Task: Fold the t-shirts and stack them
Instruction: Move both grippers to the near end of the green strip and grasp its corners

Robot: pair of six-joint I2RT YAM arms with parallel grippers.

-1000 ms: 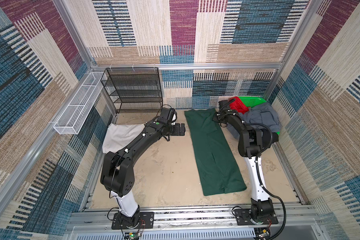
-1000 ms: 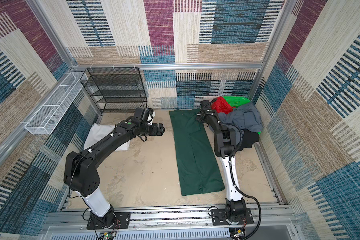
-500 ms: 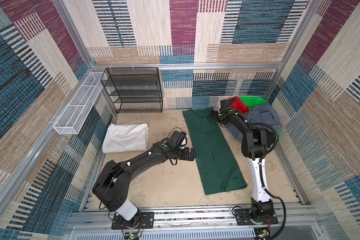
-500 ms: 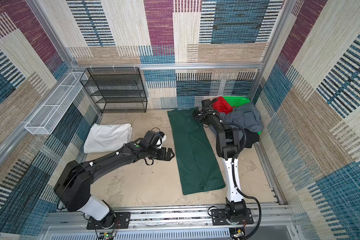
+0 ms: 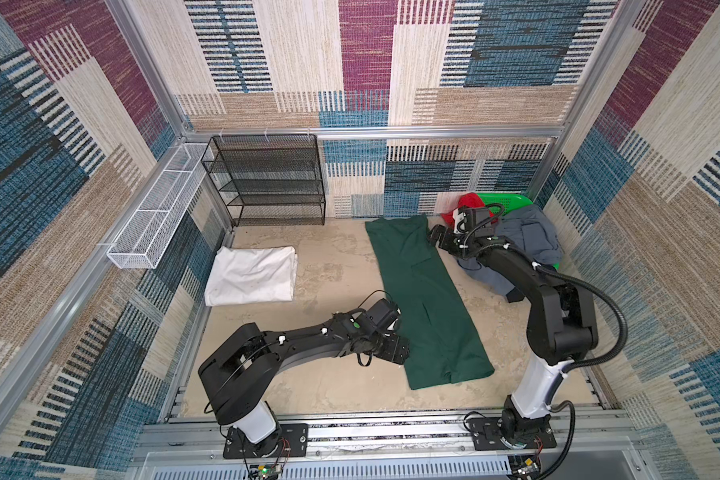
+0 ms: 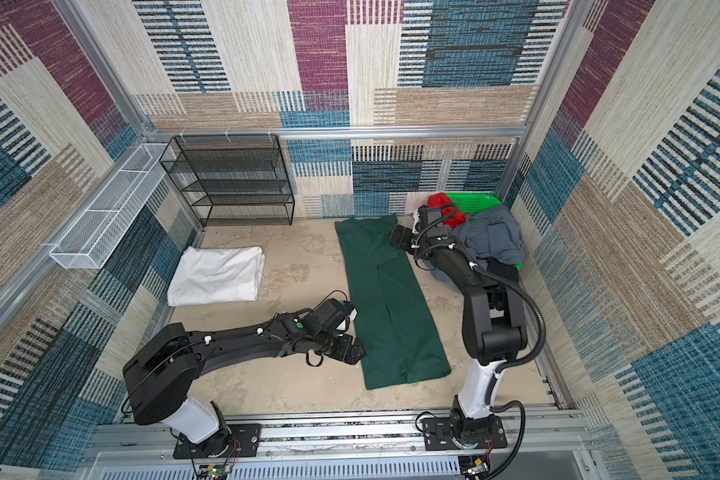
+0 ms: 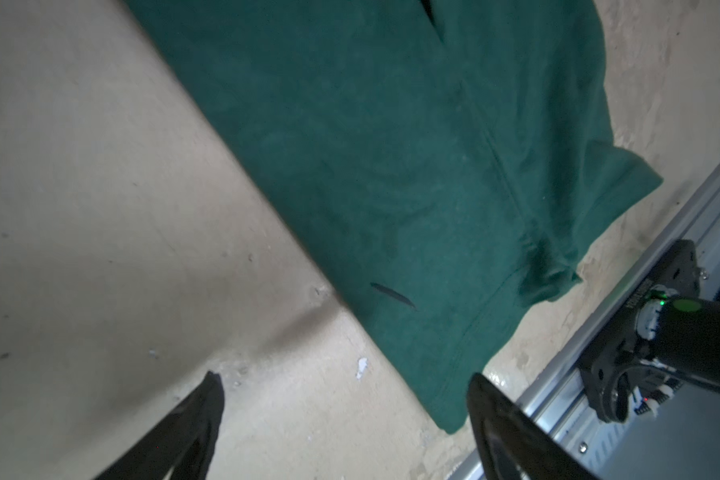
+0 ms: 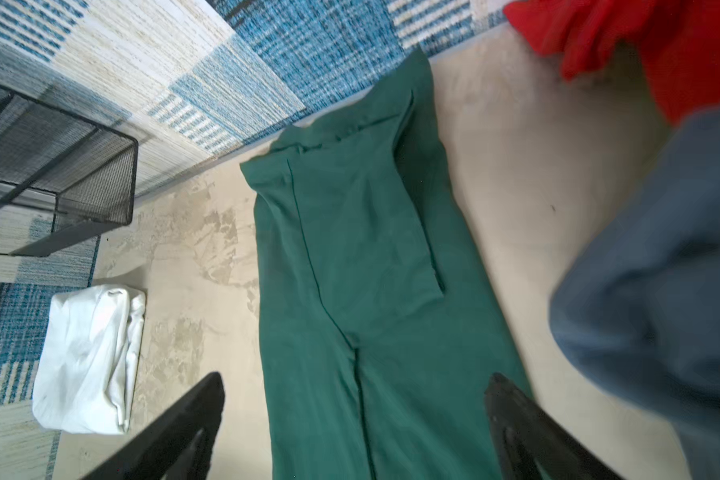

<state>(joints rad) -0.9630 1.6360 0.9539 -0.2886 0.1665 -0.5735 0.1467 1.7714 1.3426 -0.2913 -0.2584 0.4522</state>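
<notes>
- Position: the dark green t-shirt (image 5: 427,299) lies down the middle of the bench (image 5: 333,257). It is folded lengthwise into a long strip, slightly skewed, and its far end reaches the foot of the back wall (image 5: 366,203).
- The left arm's jaws stand wide apart and empty, low beside the strip's near left corner. In the left wrist view one fingertip (image 7: 206,403) is over bare bench and its partner is just past the hem corner.
- The right arm's jaws are likewise spread with nothing between them, above the strip's far end. They are near the grey-blue t-shirt (image 5: 531,235), which spills from the green basket (image 5: 512,200) beside the red t-shirt (image 5: 460,208).
- Risk: a pinch at the corner may catch only the top layer, so the lengthwise fold would fall open on lifting.
- Risk: jaws that come down too low may scrape the bench and bunch the hem instead of gripping it.
- Risk: because the strip is skewed, its ends may meet off-square. That would leave a lopsided bundle to stack on the folded white t-shirt (image 5: 252,274).
- Risk: the right forearm (image 5: 512,266) passes close over the grey-blue cloth, so a sweep inward could drag it onto the strip.
</notes>
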